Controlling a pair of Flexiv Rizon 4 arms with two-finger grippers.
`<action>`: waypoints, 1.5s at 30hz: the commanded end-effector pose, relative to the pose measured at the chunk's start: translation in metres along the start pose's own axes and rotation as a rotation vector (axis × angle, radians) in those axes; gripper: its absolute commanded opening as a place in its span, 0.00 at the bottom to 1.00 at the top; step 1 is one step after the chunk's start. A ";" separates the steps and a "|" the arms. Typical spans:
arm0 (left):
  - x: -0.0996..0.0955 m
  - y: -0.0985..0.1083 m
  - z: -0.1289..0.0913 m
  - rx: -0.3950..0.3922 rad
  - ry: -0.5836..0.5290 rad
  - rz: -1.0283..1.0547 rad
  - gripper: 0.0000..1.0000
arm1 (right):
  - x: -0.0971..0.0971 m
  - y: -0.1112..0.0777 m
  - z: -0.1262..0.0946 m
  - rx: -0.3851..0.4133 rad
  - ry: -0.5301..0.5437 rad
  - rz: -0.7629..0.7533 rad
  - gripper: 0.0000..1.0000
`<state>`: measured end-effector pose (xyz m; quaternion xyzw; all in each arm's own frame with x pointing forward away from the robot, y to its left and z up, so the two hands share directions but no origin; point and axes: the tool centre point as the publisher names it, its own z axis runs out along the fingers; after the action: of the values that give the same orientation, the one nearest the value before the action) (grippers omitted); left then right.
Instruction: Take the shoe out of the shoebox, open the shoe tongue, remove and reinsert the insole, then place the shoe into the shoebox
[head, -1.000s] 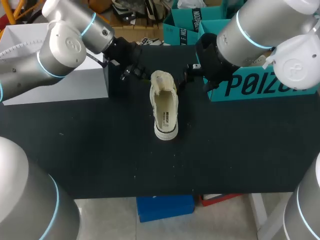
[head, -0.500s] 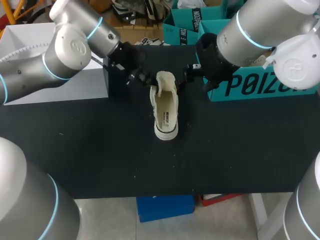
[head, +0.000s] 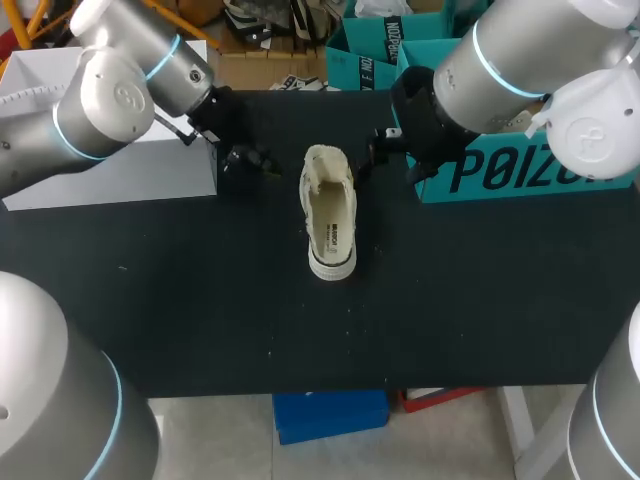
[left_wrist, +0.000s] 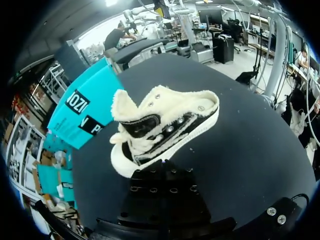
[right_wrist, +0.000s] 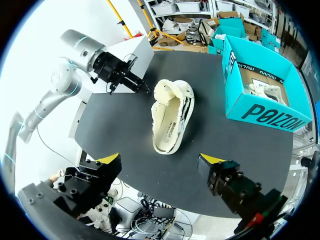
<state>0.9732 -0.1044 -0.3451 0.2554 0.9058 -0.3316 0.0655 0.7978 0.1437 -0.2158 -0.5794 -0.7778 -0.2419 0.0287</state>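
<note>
The shoe (head: 330, 215) is out of the shoebox (head: 520, 178) and is stood on its sole on the black table (head: 200, 300), so the first step can be judged done. Its fleecy mouth is spread wide, which suggests that the tongue has been opened. A printed insole (head: 338, 240) is seen lying inside the shoe. Whether it has already been pulled out and put back cannot be told, so this step is judged either pending or complete. The return of the shoe to the box is clearly left to do.

The left gripper (head: 248, 160) is held near the fleecy end of the shoe, to the shoe's left and apart from it. It is shut. The right gripper (right_wrist: 160, 160) is spread wide with nothing held, off the shoe. The teal shoebox is set to the right of the shoe, and a second shoe (right_wrist: 263, 91) is seen inside it.
</note>
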 end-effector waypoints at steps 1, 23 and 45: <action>-0.004 0.000 -0.020 -0.019 -0.030 0.000 0.00 | 0.000 0.000 0.002 -0.001 0.001 0.000 1.00; -0.104 -0.058 0.022 -0.007 0.002 0.189 0.00 | 0.000 0.000 0.002 -0.001 0.001 0.000 1.00; -0.043 -0.059 0.036 -0.012 0.111 0.190 0.00 | 0.000 0.000 0.002 -0.001 0.001 0.000 1.00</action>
<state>0.9851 -0.1852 -0.3274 0.3594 0.8813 -0.3040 0.0421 0.7978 0.1437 -0.2158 -0.5793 -0.7778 -0.2419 0.0287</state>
